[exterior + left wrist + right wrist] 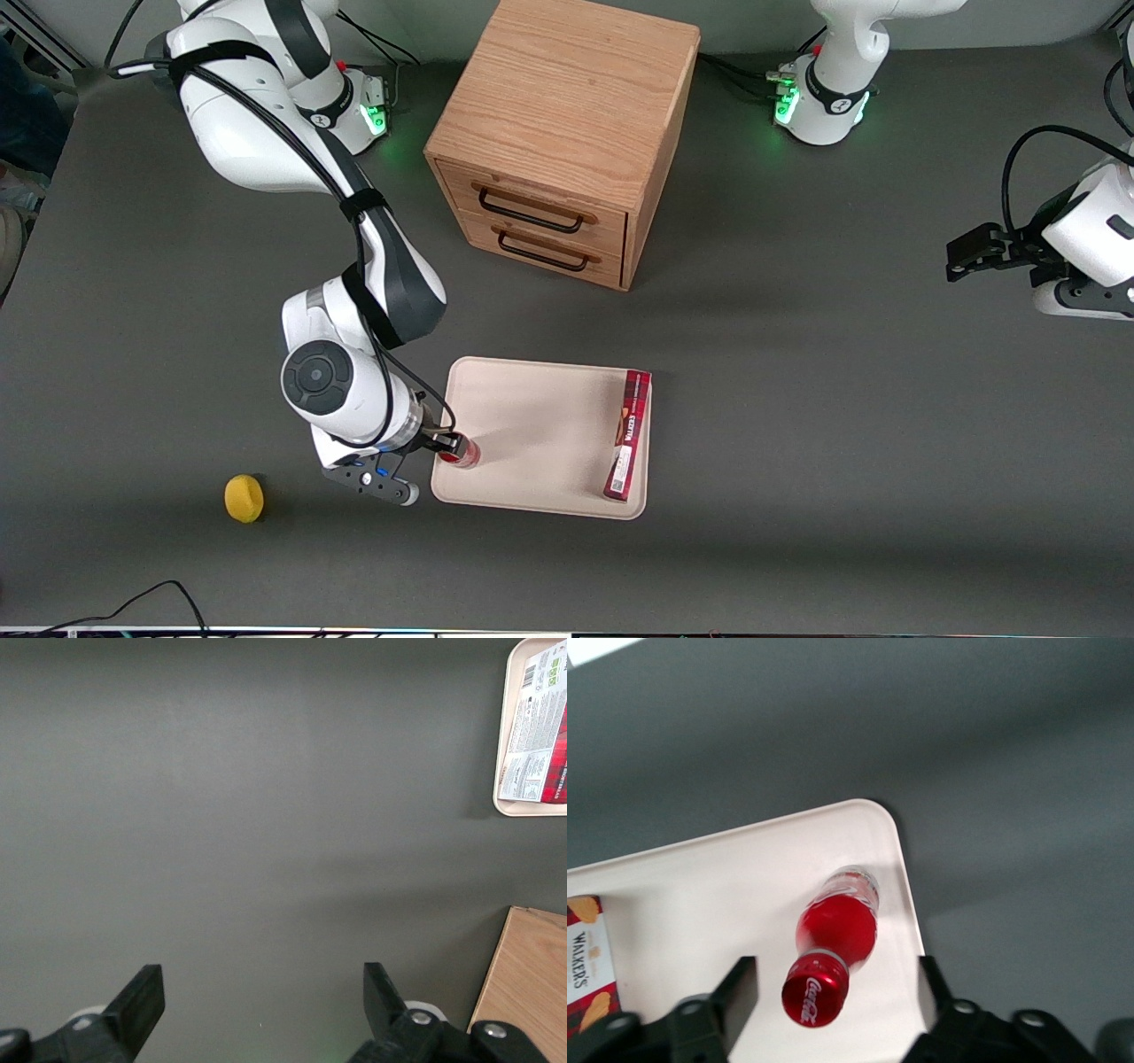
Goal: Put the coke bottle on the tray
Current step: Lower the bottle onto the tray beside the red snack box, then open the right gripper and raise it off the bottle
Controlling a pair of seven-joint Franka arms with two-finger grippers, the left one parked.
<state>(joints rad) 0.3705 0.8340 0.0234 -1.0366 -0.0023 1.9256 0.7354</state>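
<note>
The coke bottle (461,453), small and red with a red cap, stands upright on the cream tray (540,416), close to the rim at the working arm's end. My right gripper (448,442) is open just above the bottle. In the right wrist view the bottle (838,935) rises between the two black fingers (738,989), with a clear gap on each side; the gripper (837,992) straddles its cap without touching it. The tray's rounded corner (873,815) shows just past the bottle's clear base.
A long flat dark-red box (628,434) lies on the tray along the edge toward the parked arm; it also shows in the right wrist view (586,967). A yellow lemon-like object (244,498) lies on the table. A wooden two-drawer cabinet (567,133) stands farther from the front camera.
</note>
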